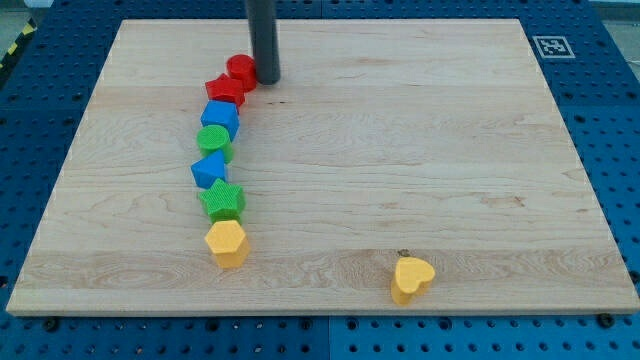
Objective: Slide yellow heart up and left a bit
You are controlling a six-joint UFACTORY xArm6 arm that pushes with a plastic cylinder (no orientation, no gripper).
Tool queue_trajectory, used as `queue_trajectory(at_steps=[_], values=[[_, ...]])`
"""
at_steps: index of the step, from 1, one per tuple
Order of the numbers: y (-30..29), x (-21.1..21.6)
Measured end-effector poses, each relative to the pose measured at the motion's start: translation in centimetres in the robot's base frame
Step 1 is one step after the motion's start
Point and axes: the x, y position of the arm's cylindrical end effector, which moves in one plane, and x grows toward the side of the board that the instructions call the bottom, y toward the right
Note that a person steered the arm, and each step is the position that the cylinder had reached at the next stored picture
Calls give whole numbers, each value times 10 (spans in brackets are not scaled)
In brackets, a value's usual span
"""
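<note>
The yellow heart lies near the view's bottom edge of the wooden board, right of centre. My tip is far from it, at the view's top left, touching the right side of the red cylinder. The rod comes down from the top edge of the view.
A curved chain of blocks runs down the left part of the board: red cylinder, red star, blue cube, green cylinder, blue block, green star, yellow hexagon. A fiducial marker sits at the board's top right.
</note>
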Motion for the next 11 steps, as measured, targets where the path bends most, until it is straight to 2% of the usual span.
queue_trajectory(at_steps=[1,2,3,4,6,7,9,11], values=[[-23,-5],[-2,-8],[63,4],[127,73],[254,238],[286,303],[266,304],[213,305]])
